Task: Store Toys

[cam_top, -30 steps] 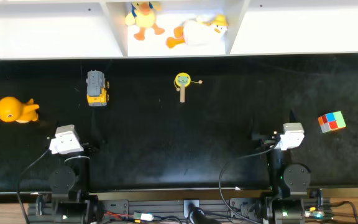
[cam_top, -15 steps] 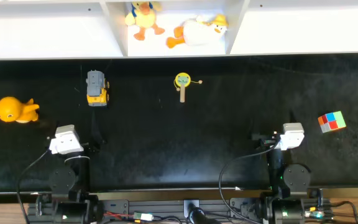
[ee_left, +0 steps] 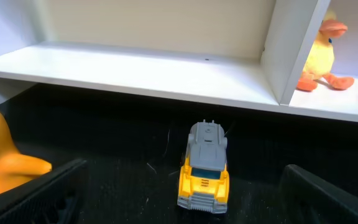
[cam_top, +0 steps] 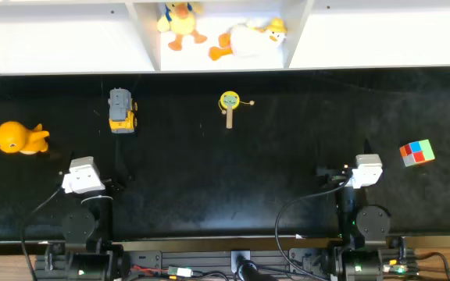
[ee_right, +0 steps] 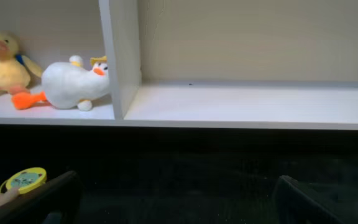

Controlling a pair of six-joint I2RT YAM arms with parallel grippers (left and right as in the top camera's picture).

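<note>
Lying on the black surface [cam_top: 209, 183]: toy truck [cam_top: 121, 110] in the upper left, orange duck [cam_top: 20, 138] at the far left, rattle [cam_top: 230, 104] in the upper centre, colour cube [cam_top: 416, 152] at the right, all well apart.
Shelf [cam_top: 53, 47]: white, along the top of the frame; yellow plush duck [cam_top: 180, 22] and white plush duck [cam_top: 248, 37] are in its middle compartment.
Left gripper [cam_top: 82, 167]: lower left, fingers spread wide, holding nothing.
Right gripper [cam_top: 365, 165]: lower right, fingers spread wide, holding nothing.

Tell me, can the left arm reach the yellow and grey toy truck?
Probably yes. The yellow and grey plastic toy truck sits straight ahead of the open left hand, with only bare black table between them.
</note>
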